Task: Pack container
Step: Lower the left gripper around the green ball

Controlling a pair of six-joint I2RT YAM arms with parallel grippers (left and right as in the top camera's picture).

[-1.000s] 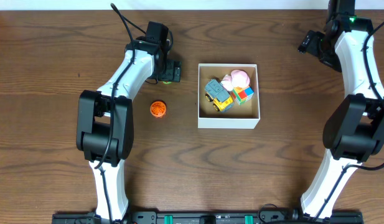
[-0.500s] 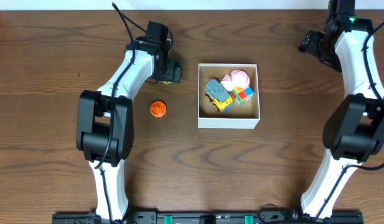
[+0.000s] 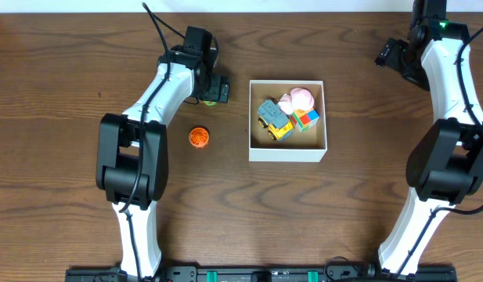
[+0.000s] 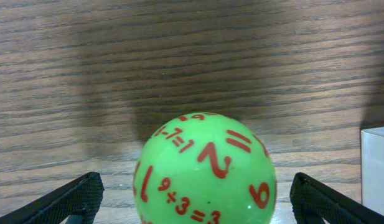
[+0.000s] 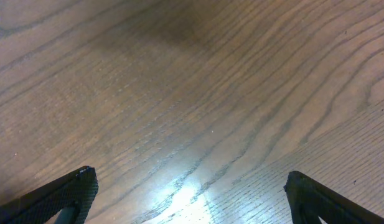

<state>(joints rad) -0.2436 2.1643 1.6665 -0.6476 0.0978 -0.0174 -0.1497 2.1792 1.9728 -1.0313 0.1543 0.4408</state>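
The container (image 3: 288, 152), a square shallow box with white outer walls and a brown cardboard interior, sits on the brown wooden worktop (image 3: 69, 180) slightly right of centre, nearer the far edge. It holds a grey-and-yellow toy truck (image 3: 274, 119), a pink soft toy (image 3: 298, 98) and a multicoloured cube (image 3: 307, 118). Over the last second almost nothing changes: the left arm (image 3: 159, 86) remains poised over the green ball printed with red sums (image 4: 204, 171), which rests on the worktop near the container's far left corner, apart from its wall. The left jaws stand wide, one tip on each side of the ball, with no visible contact. The approach therefore appears still under way; the next step is probably closure on the ball, followed by transfer into the container. A small orange ball (image 3: 198, 137) lies left of the container's near left corner, not yet packed. The right arm (image 3: 448, 70) stays parked at the far right corner, its jaws wide over bare worktop, holding nothing.
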